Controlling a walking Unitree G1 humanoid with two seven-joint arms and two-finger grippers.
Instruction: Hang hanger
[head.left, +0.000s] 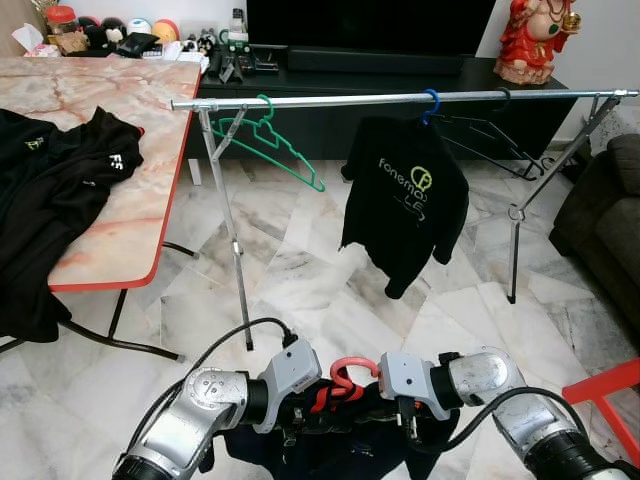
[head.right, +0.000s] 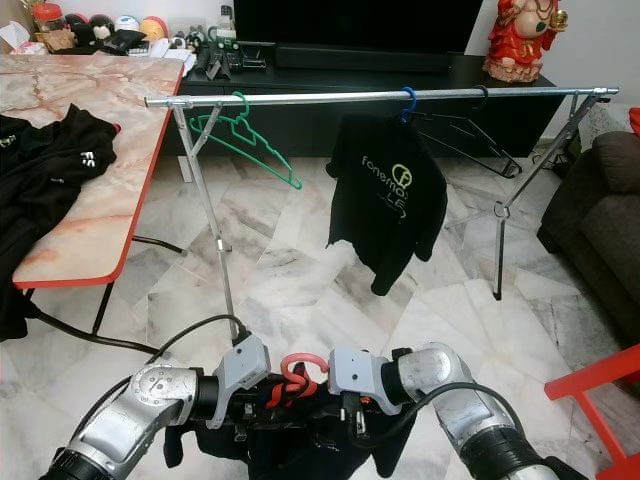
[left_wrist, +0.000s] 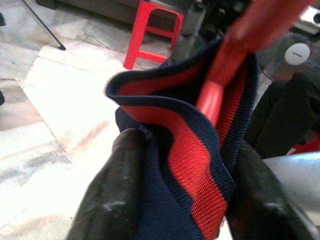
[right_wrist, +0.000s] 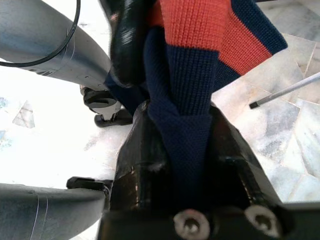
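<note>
Both claws hold a navy-red garment (left_wrist: 195, 165) on a red hanger (head.left: 345, 378): left claw (head.left: 300, 415) and right claw (head.left: 405, 418) pinch its collar. Next, I think, lifting the hook onto the far rail (head.left: 400, 98).

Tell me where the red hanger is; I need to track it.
Low centre of the left eye view: the red hanger sits between the left gripper and right gripper, inside a navy garment.
</note>
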